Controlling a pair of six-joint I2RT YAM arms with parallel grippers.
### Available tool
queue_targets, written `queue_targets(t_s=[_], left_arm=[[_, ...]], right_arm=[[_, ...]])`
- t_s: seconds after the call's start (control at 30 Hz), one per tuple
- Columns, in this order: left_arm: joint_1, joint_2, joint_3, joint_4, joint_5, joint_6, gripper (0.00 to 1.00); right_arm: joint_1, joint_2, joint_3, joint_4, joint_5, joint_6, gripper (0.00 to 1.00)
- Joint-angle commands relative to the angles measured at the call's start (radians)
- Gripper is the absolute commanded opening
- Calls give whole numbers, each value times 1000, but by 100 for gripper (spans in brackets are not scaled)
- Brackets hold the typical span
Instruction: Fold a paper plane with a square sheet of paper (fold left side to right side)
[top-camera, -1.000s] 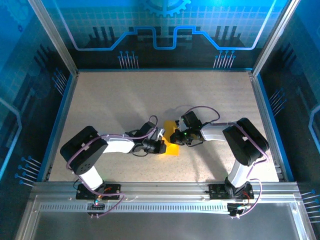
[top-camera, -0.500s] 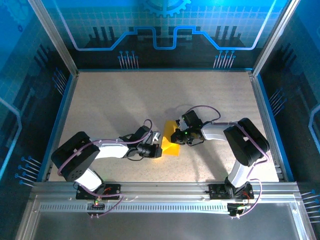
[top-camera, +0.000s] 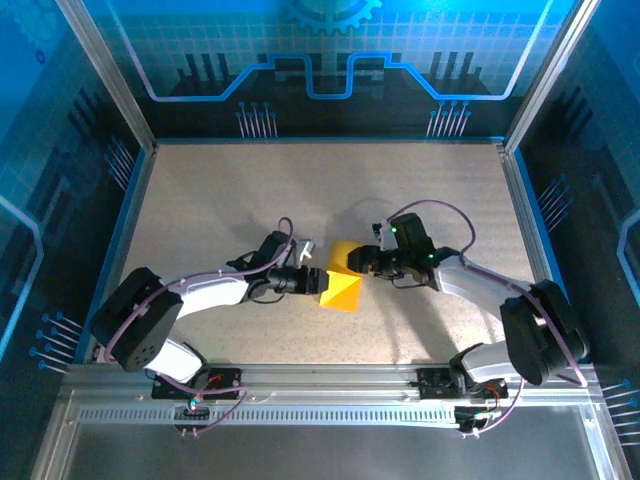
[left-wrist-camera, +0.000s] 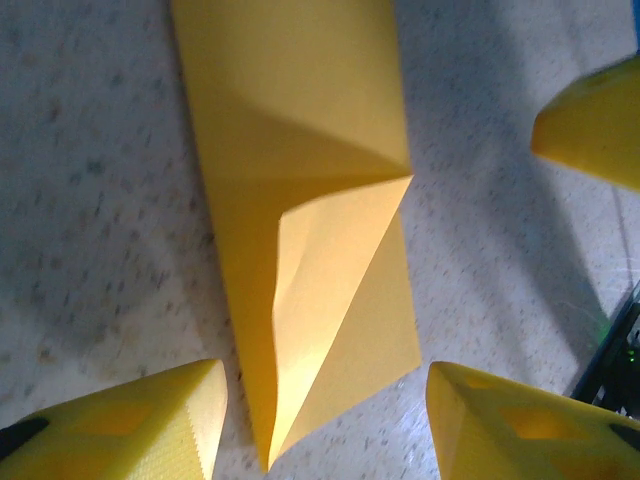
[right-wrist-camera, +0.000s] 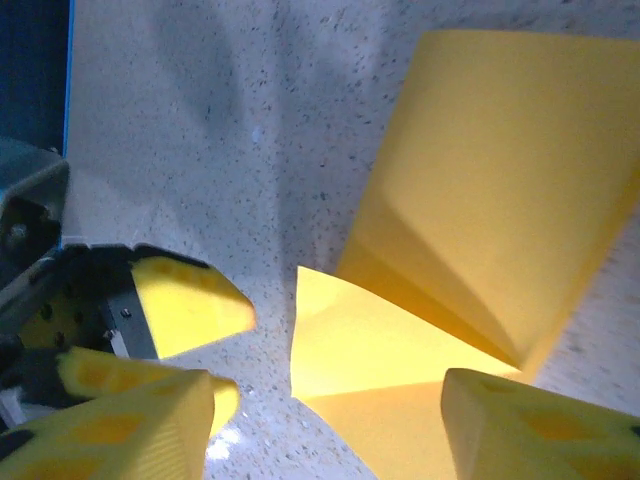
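The left claw (top-camera: 320, 282) stands wide; the right claw (top-camera: 359, 262) too, flanking the square sheet of paper (top-camera: 341, 291).

a robotics lab test cell is shown. a speckled beige counter (top-camera: 230, 190) is enclosed by a frame of silver aluminium posts (top-camera: 105, 70), and blue wall panels printed with circuit lines and a gear (top-camera: 330, 50) are set behind and beside it. a blue rim (top-camera: 119, 245) is run around the counter's edge. two black-and-white jointed robot arms, left (top-camera: 215, 293) and right (top-camera: 480, 283), are bolted to a slotted grey metal rail (top-camera: 330, 412) at the near edge, and purple cables (top-camera: 432, 204) are looped along them.
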Motion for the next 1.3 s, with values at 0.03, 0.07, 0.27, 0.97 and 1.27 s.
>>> queue_targets(t_s=[0.03,0.07,0.27,0.97,1.27], left_arm=[[20,75,62,-2,49,55,56],[20,92,72,3,59,56,56],[21,170,128,-1,72,72,47],[28,0,-94,292,4,-51,0],[33,-27,-135,305,0,-73,1]], right_arm=[[-20,-84,-59,-40,8,-23,89],[-21,-95,-70,-37,2,-22,92],[-23,-124,-127,13,-36,11,99],[36,146,-162,481,-172,242,85],[64,233,-106,524,-180,264,81]])
